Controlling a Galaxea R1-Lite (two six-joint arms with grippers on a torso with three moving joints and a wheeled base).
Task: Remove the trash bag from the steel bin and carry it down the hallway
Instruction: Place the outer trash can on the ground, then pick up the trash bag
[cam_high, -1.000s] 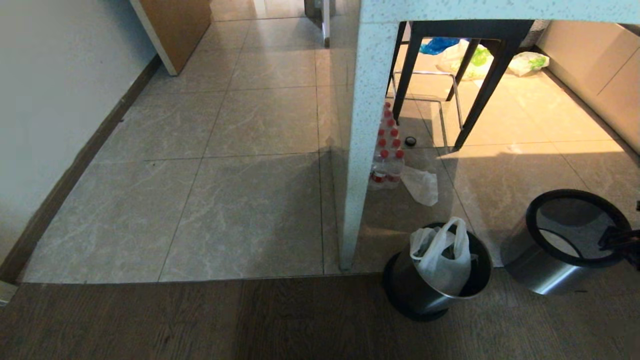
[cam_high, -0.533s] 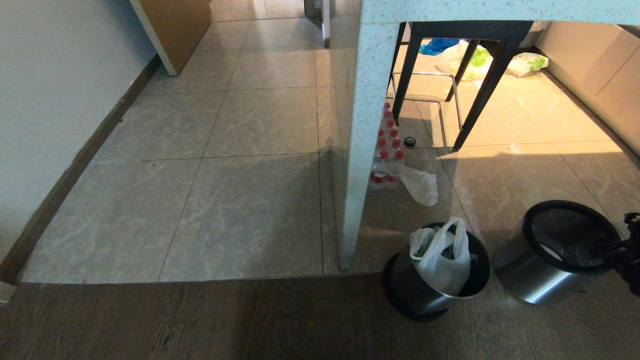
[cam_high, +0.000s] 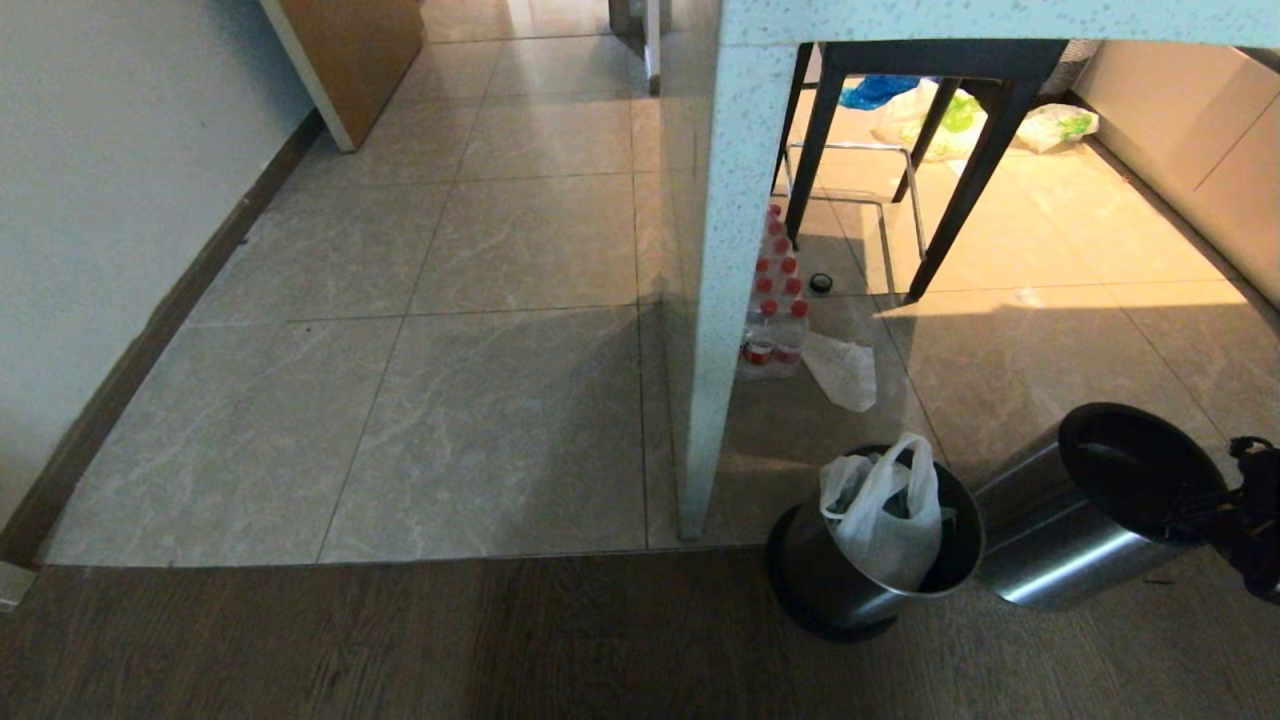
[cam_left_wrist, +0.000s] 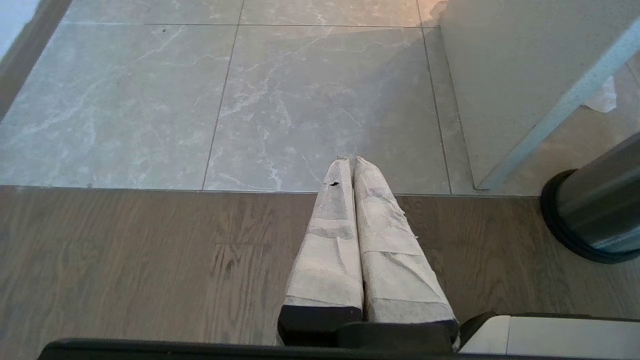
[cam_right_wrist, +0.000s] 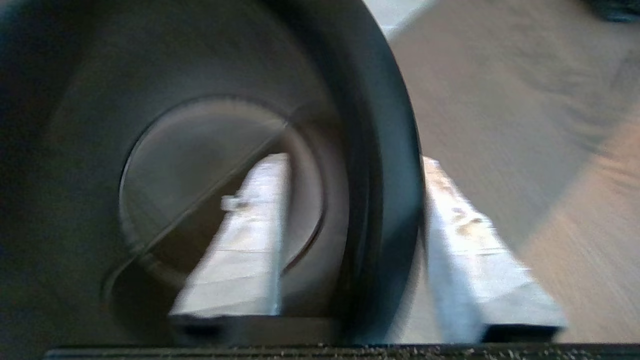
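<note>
Head view: the steel bin (cam_high: 835, 590) stands on the dark wood floor (cam_high: 400, 640) just at the edge of the grey tiles (cam_high: 480, 420), beside the foot of a speckled white panel (cam_high: 720, 300). The trash bag (cam_high: 885, 520) sits inside it. The bag's loop handles stick up above the black rim, and nothing is gripping it. Just to its right is a second steel bin (cam_high: 1060, 540), empty and standing upright. Its open mouth is at the right gripper (cam_high: 1220, 500) at the picture's right edge. Behind the panel are a pack of red-capped bottles (cam_high: 775, 310) and a small plain white bag (cam_high: 845, 370) lying on the tiles.

Left wrist view: the left gripper (cam_left_wrist: 352, 160) hangs over the wood floor near the tile line. Its padded fingers (cam_left_wrist: 330, 250) are pressed together with nothing between them. The steel bin (cam_left_wrist: 595, 215) shows at the frame edge, well apart from the gripper.

Right wrist view: blurred. The right gripper (cam_right_wrist: 352, 161) straddles the black rim (cam_right_wrist: 390, 175) of the second bin, with one of its fingers (cam_right_wrist: 245, 255) inside the mouth and the other outside. The fingers are spread moderately wide. The inner one is clear of the rim. I cannot tell whether the outer one touches the rim.
</note>
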